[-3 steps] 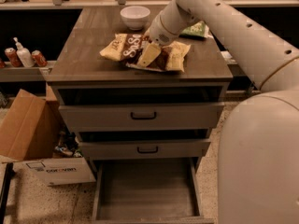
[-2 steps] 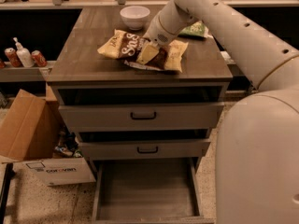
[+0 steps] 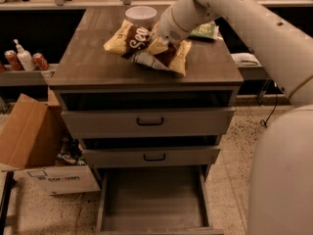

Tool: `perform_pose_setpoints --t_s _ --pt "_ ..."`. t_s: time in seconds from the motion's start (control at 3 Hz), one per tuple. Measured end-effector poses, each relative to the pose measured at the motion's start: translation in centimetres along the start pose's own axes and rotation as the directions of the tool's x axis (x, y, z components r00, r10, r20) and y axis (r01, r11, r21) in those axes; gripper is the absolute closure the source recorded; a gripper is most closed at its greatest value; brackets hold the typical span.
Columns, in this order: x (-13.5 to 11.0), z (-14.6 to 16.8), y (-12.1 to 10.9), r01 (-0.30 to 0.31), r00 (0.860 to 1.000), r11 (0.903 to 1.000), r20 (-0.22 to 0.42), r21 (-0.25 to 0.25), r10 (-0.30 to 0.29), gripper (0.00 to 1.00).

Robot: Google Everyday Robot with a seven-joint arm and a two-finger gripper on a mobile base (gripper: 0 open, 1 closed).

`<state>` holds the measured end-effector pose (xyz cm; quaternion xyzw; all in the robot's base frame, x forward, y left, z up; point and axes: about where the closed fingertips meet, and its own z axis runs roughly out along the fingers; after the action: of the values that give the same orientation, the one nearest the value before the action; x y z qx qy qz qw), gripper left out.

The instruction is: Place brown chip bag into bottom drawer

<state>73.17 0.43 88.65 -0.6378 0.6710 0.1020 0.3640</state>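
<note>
The brown chip bag (image 3: pixel 133 39), dark brown with pale yellow ends and white lettering, is on top of the grey cabinet (image 3: pixel 88 65), with its left end tilted up off the surface. My gripper (image 3: pixel 159 44) is at the bag's middle right, shut on it, with the white arm reaching in from the upper right. The bottom drawer (image 3: pixel 152 199) is pulled out at floor level, directly below and in front of the cabinet, with nothing inside.
A white bowl (image 3: pixel 141 15) stands just behind the bag. A green bag (image 3: pixel 205 31) lies at the back right. Two upper drawers with black handles (image 3: pixel 150 122) stand slightly open. A cardboard box (image 3: pixel 29 136) is on the floor at left; cans and a bottle (image 3: pixel 22 58) are on the left shelf.
The gripper has closed on the bag and bunched it up; the bag's left end now stands higher off the cabinet top.
</note>
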Motion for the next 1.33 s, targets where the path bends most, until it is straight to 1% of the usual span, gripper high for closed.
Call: perform_pose_setpoints --t_s 0.33,0.67,1.0,1.33 --pt "-2.4 -5.0 1.5 0.073 0.991 0.996 0.106 0.05 -0.078 1.0" --pt "-3.7 -7.6 4.8 0.096 0.97 0.9954 0.224 0.006 -0.095 1.0" --pt "-3.7 -7.5 4.8 0.096 0.97 0.9953 0.222 0.005 -0.095 1.0" --pt "-3.7 -7.1 6.7 0.122 0.967 0.9921 0.228 -0.03 -0.112 1.0"
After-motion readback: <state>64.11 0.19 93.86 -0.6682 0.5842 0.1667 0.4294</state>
